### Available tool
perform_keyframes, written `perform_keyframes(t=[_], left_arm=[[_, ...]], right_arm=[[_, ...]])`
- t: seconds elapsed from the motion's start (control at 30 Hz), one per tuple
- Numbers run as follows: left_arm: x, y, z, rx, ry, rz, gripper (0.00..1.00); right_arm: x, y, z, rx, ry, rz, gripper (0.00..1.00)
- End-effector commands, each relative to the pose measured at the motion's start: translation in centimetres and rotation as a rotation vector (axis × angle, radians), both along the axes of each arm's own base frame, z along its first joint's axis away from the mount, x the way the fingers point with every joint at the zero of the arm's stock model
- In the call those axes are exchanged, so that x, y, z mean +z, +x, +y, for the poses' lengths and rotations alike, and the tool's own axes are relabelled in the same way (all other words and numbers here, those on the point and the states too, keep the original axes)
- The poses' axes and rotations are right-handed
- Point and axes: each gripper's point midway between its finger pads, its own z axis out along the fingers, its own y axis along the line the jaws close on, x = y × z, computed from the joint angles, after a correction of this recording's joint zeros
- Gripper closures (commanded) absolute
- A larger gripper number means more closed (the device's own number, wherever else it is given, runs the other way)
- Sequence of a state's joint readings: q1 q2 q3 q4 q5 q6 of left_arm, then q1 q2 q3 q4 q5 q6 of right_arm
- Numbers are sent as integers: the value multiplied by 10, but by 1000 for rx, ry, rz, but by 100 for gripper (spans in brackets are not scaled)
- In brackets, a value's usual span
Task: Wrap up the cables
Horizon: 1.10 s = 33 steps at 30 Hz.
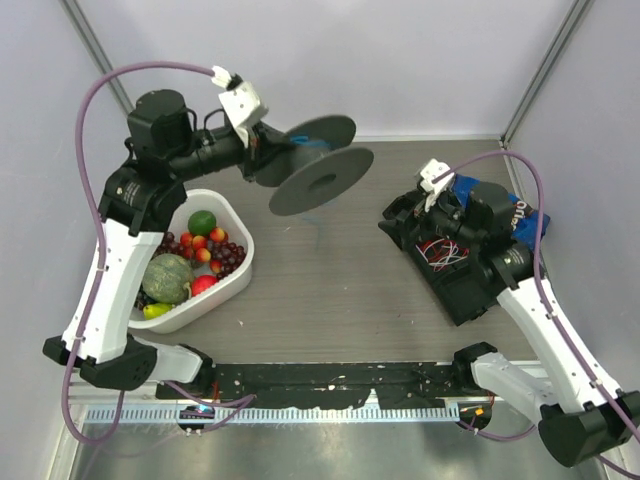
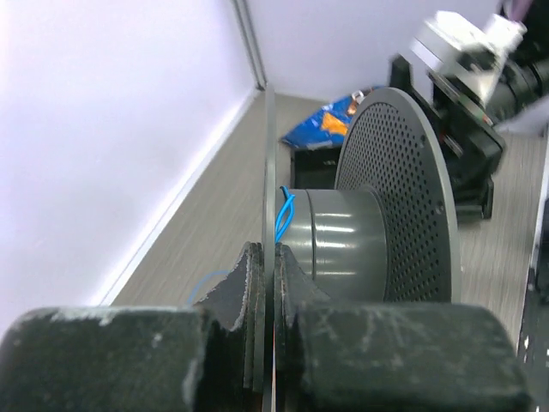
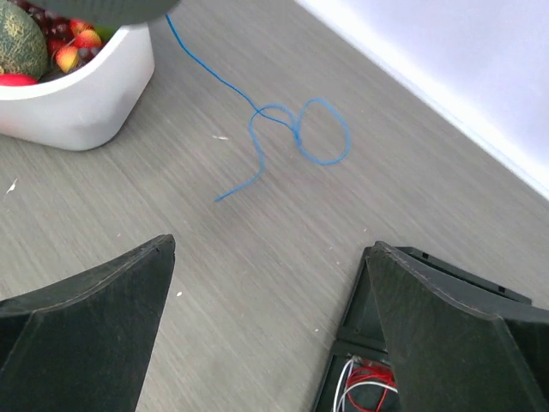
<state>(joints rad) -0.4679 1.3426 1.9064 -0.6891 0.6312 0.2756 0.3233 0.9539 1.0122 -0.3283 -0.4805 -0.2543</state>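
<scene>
1. Clamping left gripper [image 2: 268, 276] shut on the thin near flange of the grey spool [image 1: 318, 178]; fingers [image 2: 250, 287] pinching it edge-on, one on each face.
2. Holding the spool up in the air above the table [image 1: 330, 290], axis roughly level, perforated far flange pointing toward the right arm's side.
3. Spotting the blue cable [image 2: 282, 215] on the spool hub, right against the near flange; only a short stretch showing there.
4. Following the cable down from under the spool in the right wrist view: running across the table, crossing itself in a loose loop, then bending back to a free end lying flat. All of it lying slack.
5. Barely making it out in the top view; too thin to trace there.
6. Hovering right gripper [image 3: 270, 251] over the table with jaws spread wide, gripping nothing; cable's free end lying ahead of the fingers, well apart from them.
7. Sitting just beside the right gripper: black box [image 1: 462, 290] with red and white wires inside, well apart from the cable.
8. Noting blue chip bag [image 2: 319, 129] behind the box, at the far right of the table.
9. Noting white tub [image 3: 86, 103] of fruit [image 1: 170, 278] on the left, near the left arm; cable passing beside its wall in the right wrist view, contact not readable.
</scene>
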Motion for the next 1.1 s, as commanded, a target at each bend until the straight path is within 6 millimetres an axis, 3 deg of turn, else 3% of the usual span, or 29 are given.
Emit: perform_keyframes(t=[0.0, 0.27, 0.5, 0.6, 0.73, 1.07], left_arm=[[56, 12, 9, 132, -205, 80, 100], [111, 16, 19, 232, -462, 189, 100], [143, 0, 24, 207, -599, 219, 100], [150, -6, 23, 178, -620, 215, 100], [158, -13, 23, 151, -634, 201, 100], [180, -33, 22, 67, -683, 182, 100]], right_arm=[[38, -1, -1, -12, 104, -190, 1], [25, -5, 26, 111, 233, -196, 4], [2, 19, 48, 144, 252, -313, 7], [-6, 23, 64, 175, 222, -402, 7], [-25, 43, 85, 157, 232, -396, 8], [-62, 90, 96, 86, 162, -479, 17]])
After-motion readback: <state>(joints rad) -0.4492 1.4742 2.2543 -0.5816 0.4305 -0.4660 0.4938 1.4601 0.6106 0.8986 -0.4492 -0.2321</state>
